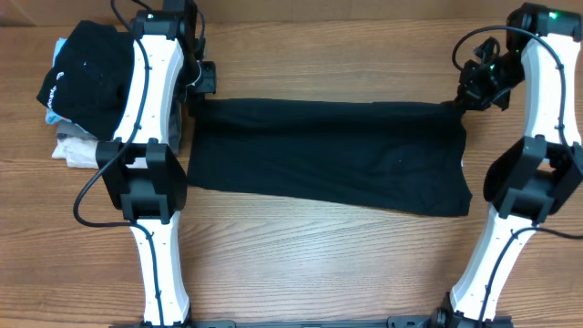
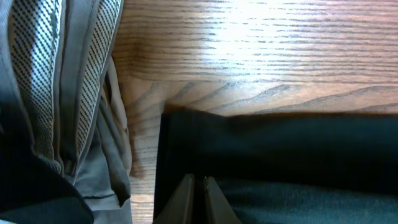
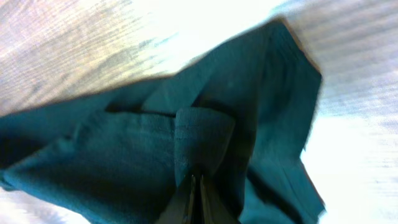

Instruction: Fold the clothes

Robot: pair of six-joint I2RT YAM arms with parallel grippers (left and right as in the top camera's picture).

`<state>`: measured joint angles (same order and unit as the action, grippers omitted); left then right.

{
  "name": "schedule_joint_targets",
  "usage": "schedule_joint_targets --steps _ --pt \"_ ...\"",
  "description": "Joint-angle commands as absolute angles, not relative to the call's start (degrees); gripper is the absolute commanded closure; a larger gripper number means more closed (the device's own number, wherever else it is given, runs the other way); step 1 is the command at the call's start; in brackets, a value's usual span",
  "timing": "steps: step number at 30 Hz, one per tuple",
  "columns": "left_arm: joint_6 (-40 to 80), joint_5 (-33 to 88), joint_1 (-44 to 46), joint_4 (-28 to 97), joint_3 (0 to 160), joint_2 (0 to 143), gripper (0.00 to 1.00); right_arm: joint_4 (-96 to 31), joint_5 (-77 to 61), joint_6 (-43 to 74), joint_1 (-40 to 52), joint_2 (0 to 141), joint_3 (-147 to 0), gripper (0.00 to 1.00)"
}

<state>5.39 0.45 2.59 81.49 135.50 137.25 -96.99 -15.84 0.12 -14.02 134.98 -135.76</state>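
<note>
STEP: mid-fold, T-shirt (image 1: 328, 155) lies as a long band on the table (image 1: 319, 273) | JAWS: left jaws closed on one far corner, right jaws pinched on a bunched fold of the other | SHIRT: stretched between both jaws | NEXT (judged): lay both corners down together at far side, let go, even tension; stacked garments (image 1: 82, 91) just beside left jaws, snag risk
</note>
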Motion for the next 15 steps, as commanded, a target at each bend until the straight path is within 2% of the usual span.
schedule_joint_targets --steps 1,15 --pt "5.15 -0.38 2.17 81.93 136.66 135.26 0.96 -96.29 -11.03 0.27 -13.04 129.10 -131.68 0.96" --pt "4.67 -0.38 2.33 89.69 135.76 135.31 0.96 -82.26 -9.43 2.85 -12.80 123.11 -100.16 0.96"
